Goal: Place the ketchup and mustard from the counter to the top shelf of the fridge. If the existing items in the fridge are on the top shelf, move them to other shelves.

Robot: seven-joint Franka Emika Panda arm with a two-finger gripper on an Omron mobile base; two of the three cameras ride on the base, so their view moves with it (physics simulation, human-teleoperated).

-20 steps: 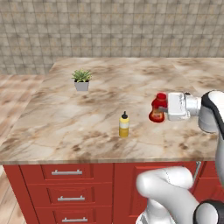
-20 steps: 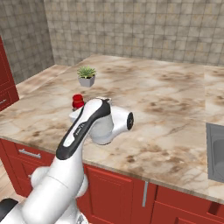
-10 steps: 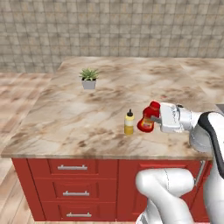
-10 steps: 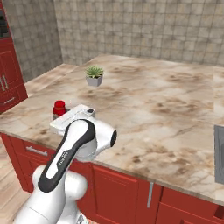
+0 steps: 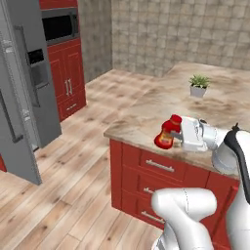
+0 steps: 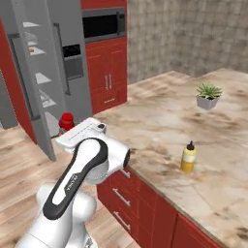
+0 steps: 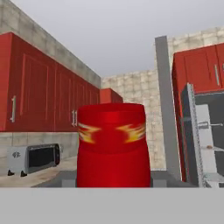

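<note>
I am pinching the ketchup (image 5: 168, 133) in my pincer (image 5: 178, 135), which is pressed against the bottle's sides and carrying it clear of the counter (image 5: 161, 105), just past the slab's near corner. From the left base view the bottle is leaning, its cap tipped toward my hand. From the right base view only its red top (image 6: 66, 121) is peeking out behind my white wrist. In the hand view the ketchup (image 7: 112, 144) is standing right in front of the lens, a red body with a yellow flame label.

Behind me the mustard (image 6: 188, 157) is standing upright on the counter (image 6: 160, 121), well apart from the bottle I am holding. Farther back a small potted plant (image 6: 209, 95) is sitting on the same slab.

Across the wooden floor the fridge (image 6: 53, 68) is standing with its door (image 6: 30, 77) swung open, and pale shelves are showing inside. On the top shelf (image 6: 29, 24) I cannot make out any items. One shelf lower, a small orange-brown lump (image 6: 31, 49) is lying.
</note>
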